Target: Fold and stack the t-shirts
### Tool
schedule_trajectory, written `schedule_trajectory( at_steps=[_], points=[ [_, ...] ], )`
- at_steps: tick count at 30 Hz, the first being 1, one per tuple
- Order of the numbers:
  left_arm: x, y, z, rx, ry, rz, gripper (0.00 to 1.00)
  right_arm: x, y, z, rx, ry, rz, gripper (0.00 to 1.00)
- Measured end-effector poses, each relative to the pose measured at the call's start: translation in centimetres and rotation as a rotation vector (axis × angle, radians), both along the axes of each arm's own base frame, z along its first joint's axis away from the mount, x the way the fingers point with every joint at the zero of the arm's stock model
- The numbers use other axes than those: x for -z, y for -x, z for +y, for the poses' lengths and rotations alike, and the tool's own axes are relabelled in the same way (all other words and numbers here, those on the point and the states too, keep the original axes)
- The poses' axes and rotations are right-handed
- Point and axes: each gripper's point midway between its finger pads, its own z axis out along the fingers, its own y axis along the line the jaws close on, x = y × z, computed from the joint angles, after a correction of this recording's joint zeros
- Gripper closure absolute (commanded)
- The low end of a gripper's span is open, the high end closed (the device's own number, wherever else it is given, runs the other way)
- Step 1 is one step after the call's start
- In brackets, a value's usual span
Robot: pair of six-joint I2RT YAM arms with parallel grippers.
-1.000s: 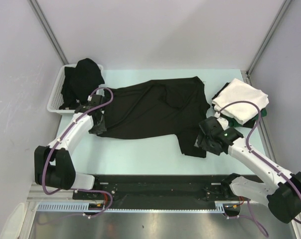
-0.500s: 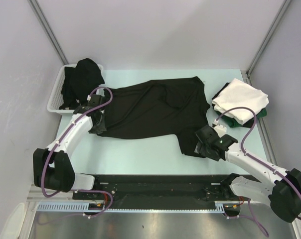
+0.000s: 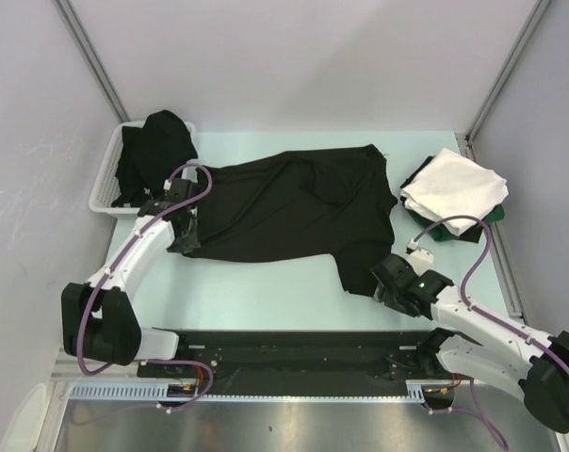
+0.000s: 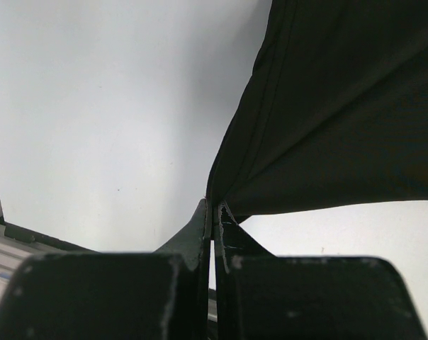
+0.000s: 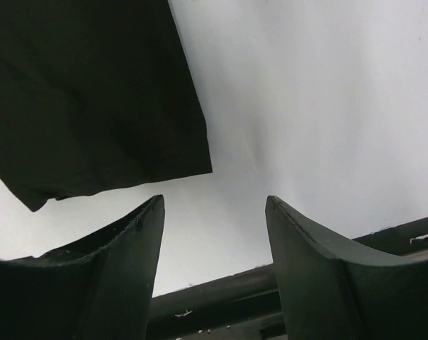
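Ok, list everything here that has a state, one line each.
Black shirt: spread out, wrinkled, not folded.
Left hand: shut on the black shirt's edge.
Right hand: open, empty, by the shirt's near corner.
White shirt: folded, top of the pile.
Green shirt: underneath, mostly hidden.
Basket: holds crumpled black clothes.

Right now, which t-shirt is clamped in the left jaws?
The black t-shirt spread out centrally, not the folded white one or the black heap far left.
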Motion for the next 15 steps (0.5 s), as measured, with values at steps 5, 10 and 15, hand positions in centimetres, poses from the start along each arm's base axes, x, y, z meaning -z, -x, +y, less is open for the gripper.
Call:
schedule_trajectory(
  at_steps=[5,10,15],
  points=[
    [0.0,0.0,0.0,0.000,0.001,0.001,1.00,0.7,0.0,-0.2,0.003,-0.009,-0.027,0.38],
    [0.0,0.1,-0.1,0.002,0.003,0.004,1.00,1.4,-0.3,0.1,-0.004,-0.026,-0.056,0.39],
    [0.0,0.1,-0.1,0.002,0.004,0.004,1.00,1.5,-1.1,0.8,-0.023,-0.049,-0.094,0.41]
  ],
)
